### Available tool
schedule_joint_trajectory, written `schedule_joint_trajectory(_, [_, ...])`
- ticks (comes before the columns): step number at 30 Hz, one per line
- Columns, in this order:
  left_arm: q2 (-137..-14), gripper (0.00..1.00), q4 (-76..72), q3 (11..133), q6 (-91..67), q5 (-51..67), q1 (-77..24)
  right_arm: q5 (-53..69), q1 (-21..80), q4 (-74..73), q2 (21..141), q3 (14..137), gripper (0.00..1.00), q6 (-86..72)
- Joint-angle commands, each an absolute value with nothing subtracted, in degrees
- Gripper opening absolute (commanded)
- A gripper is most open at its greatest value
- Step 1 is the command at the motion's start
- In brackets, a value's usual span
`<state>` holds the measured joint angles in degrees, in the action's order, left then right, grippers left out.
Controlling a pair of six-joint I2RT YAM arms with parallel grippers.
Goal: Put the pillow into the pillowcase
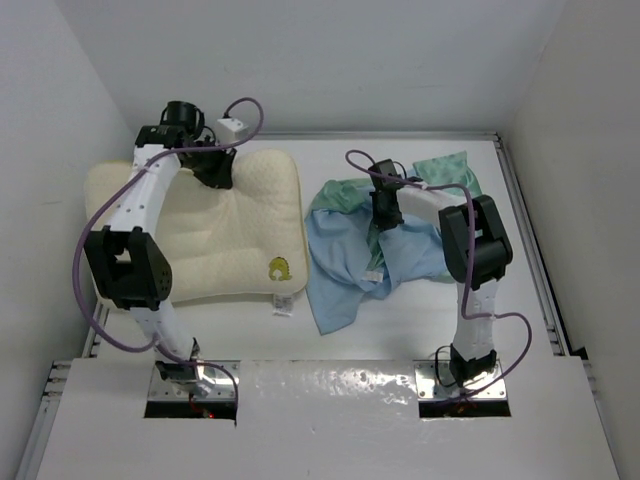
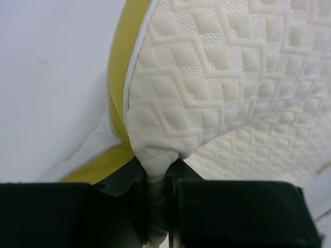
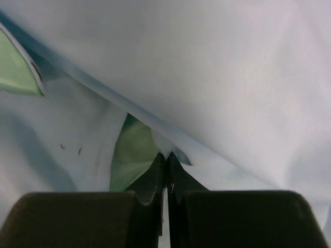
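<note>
On table (image 1: 400, 330) left side, pillow (image 1: 235, 225) is held up w/ left gripper (image 2: 156, 181) clenched on its pinched far edge, judged soft, light, bulky, so grip by seam; just beside it, crumpled pillowcase (image 1: 345, 260), prob. thin & slippery, has right gripper (image 3: 165, 164) shut, apparently nipping a fold.

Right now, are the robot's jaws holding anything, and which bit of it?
The left jaws pinch the far edge of the pillow. The right jaws look shut on a folded edge of the pillowcase.
</note>
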<state>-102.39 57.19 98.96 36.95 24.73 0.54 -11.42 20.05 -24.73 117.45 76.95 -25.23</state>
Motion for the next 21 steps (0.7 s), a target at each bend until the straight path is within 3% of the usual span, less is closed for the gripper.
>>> schedule_joint_trajectory(1, [-98.4,0.0,65.4,103.6,34.1,31.3,-7.5,-13.6,19.1,-25.7,119.3,79.1,0.0,-24.7])
schedule_joint_trajectory(11, [-99.8,0.0,68.4,113.0,30.9,36.6,-22.2,-7.4,19.2,-29.1,104.8,79.0,0.0,-21.1])
schedule_joint_trajectory(15, [-103.5,0.0,64.9,110.2,31.2,38.0,-25.9,-5.3,19.2,-30.4,101.4,80.5,0.0,-21.3])
schedule_joint_trajectory(18, [-112.5,0.0,60.9,105.3,30.8,39.4,-27.6,-4.2,19.2,-31.5,99.2,82.7,0.0,-21.9])
schedule_joint_trajectory(21, [-122.1,0.0,64.3,108.8,33.3,42.2,-27.9,-4.5,19.2,-32.3,97.4,84.7,0.0,-21.6])
